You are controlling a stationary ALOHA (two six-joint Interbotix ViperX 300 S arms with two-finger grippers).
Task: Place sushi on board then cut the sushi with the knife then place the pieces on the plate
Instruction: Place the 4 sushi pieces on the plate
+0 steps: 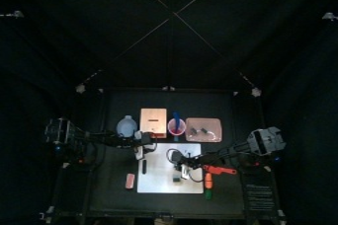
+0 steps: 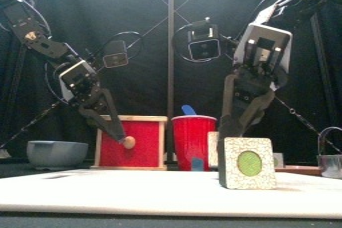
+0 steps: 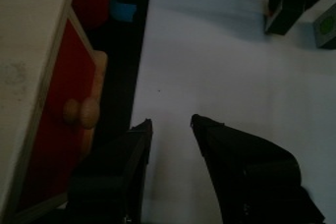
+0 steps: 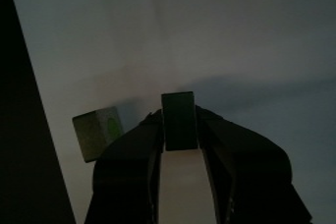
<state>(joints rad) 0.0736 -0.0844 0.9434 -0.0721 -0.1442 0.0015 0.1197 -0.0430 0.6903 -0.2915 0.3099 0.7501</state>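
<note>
Jaws of the right hand are pressed shut on a dark green block of the sushi. The block is seen as a narrow bar, its long axis running along the jaws. A second piece is set just beside it on the white cutting board, clear of the jaws.

From the front, one sushi piece is shown standing on edge on the board under the right hand. Its pale face with a round green centre is turned toward the front edge of the bench. Whether it is the gripped block or the other piece cannot be told.

The left hand is held slightly open and empty, low over the board, just beside the red drawer front of the wooden box.

Behind, a red cup with a blue knife in it is seen, and a blue-grey bowl is placed at the left. The pink tray is made out only from above, well apart from the sushi. A red-orange thing at the board's right edge looks like a knife.
</note>
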